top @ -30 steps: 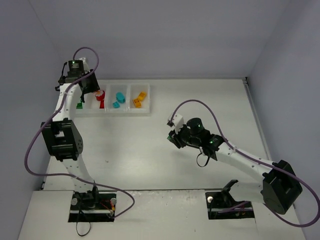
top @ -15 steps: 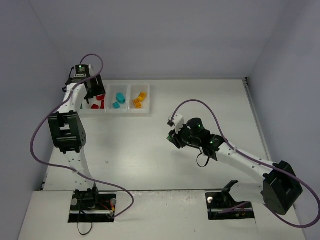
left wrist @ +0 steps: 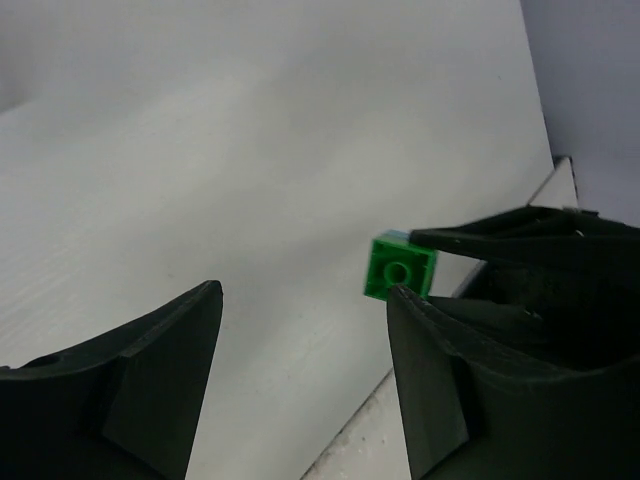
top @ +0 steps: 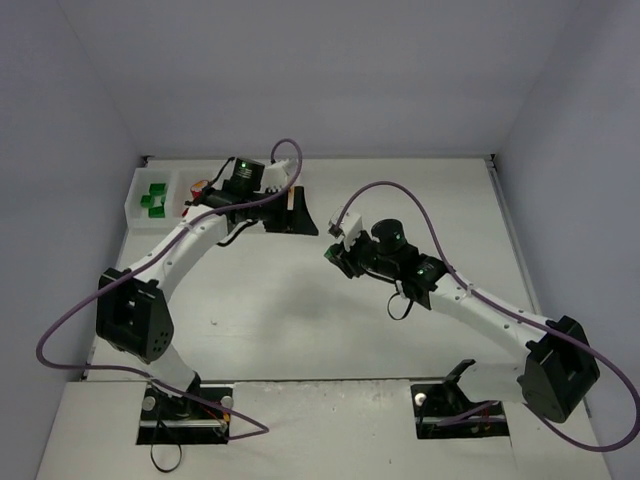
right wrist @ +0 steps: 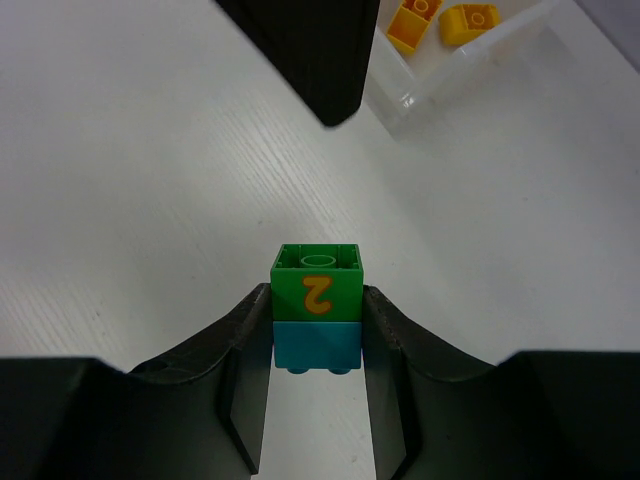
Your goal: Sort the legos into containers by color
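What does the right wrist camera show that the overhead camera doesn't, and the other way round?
Only the right wrist view: a green brick marked with an orange 2, stacked on a cyan brick, clamped in the right gripper, plus yellow bricks in a compartment.
Only the top view: both whole arms, and green bricks in the leftmost compartment.
Both: the white tray and the right gripper.

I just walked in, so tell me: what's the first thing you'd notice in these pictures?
The little stack grabs the eye: a green brick with an orange 2 on top of a blue one, pinched in the right gripper near the middle of the table. The left gripper hangs open and empty close by, near the yellow bricks in the tray.
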